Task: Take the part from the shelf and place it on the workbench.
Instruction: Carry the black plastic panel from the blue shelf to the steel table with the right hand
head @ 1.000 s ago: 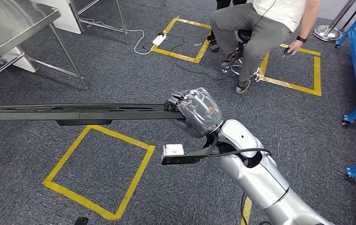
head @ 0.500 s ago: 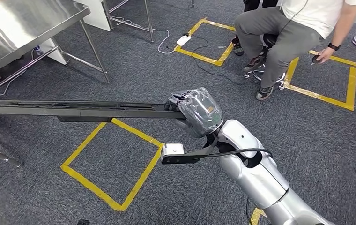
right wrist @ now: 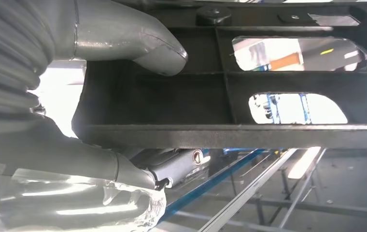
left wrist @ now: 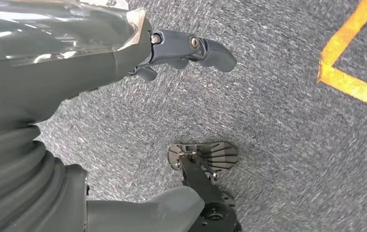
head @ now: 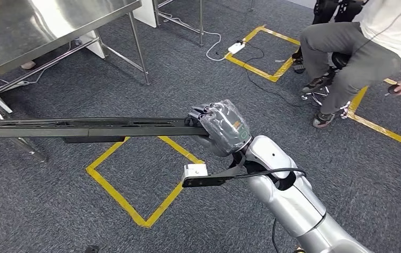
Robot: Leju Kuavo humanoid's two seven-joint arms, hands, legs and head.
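Note:
A long black slotted part stretches level from the picture's left edge to my right hand, which grips its near end. That hand is wrapped in clear plastic. In the right wrist view the part's ribbed underside lies between the thumb and the darker fingers. The steel workbench stands at the upper left, beyond the part's far end. My left hand hangs over the grey carpet, fingers and thumb apart with nothing in them.
A person sits on a stool at the upper right. A yellow tape square marks the carpet below the part. A power strip with cables lies near another yellow square. The workbench legs reach the floor nearby.
The camera has turned left: the floor, the person and the tape squares slid right and the workbench came further into view. My right hand keeps the same hold on the part.

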